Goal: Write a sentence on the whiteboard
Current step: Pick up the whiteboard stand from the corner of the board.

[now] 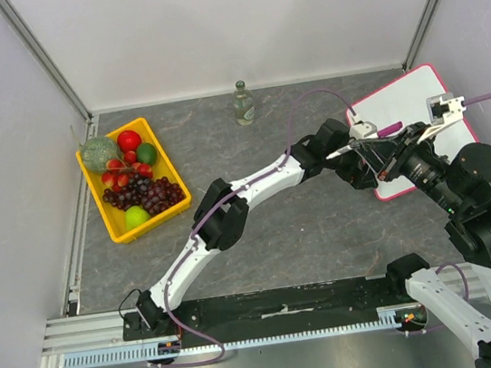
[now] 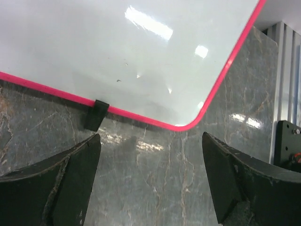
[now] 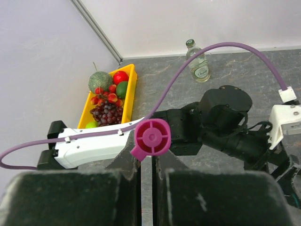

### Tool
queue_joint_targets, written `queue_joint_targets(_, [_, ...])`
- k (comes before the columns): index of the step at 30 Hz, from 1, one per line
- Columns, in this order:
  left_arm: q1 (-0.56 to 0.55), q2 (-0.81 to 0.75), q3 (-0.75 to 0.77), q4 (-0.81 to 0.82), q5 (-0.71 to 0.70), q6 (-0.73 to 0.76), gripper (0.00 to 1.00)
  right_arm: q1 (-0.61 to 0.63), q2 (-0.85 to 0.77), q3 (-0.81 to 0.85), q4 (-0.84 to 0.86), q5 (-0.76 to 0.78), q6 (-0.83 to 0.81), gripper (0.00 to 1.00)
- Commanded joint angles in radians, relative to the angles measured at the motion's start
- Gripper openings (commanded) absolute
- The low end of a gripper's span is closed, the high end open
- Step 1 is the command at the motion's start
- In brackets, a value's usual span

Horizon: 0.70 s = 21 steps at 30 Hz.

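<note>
Whiteboard (image 1: 416, 96), 2 o'clock on tabletop (image 1: 317, 238), blank; sentence not begun. Right hand (image 3: 146, 162) clamped on magenta marker (image 3: 151, 136) above board's left edge. Left hand (image 2: 151, 137) wide, empty, by near corner. Next, likely: lowering marker tip onto board, left hand steadying.

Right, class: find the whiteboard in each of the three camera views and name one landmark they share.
Top external: whiteboard at the right side, set at a slant.
Left wrist: fills the upper picture, with a black clip on its lower edge.
Right wrist: not in it.
Shared landmark: the grey marbled table.
</note>
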Motion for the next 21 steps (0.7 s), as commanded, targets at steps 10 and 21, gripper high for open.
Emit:
queue_joint_targets(10, [0.001, 0.115, 0.140, 0.043, -0.126, -0.154, 0.93, -0.001, 0.023, 0.043, -0.006, -0.019, 0.029, 0.00])
queue_joint_targets(21, [0.018, 0.185, 0.157, 0.101, -0.164, -0.276, 0.85, -0.001, 0.025, 0.037, -0.027, -0.011, 0.015, 0.00])
